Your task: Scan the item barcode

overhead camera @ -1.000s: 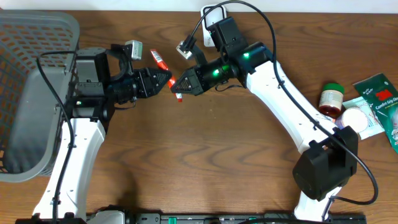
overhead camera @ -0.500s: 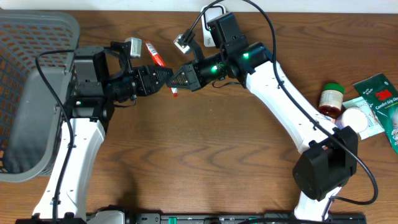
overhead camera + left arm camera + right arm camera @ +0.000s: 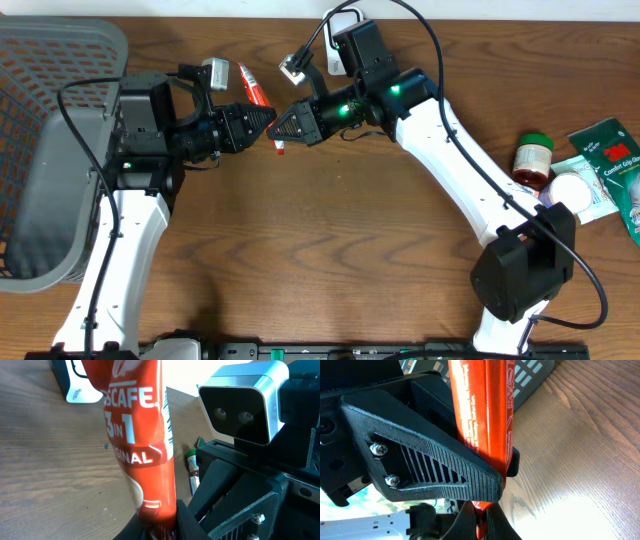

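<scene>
Sachet [image 3: 252, 88], red and printed "3 in 1", is held off the worktop [image 3: 330, 240] toward 11 o'clock in our overhead view, slanting from 11 to 5; the left gripper [image 3: 266, 122] reaches in from 9 o'clock, still closing on it near its lower end; the right gripper [image 3: 283, 130] pinches the same end from 3 o'clock; we see a grey basket [image 3: 40, 60] at 9 o'clock and a green-lidded jar [image 3: 533, 153] at 3 o'clock.
</scene>
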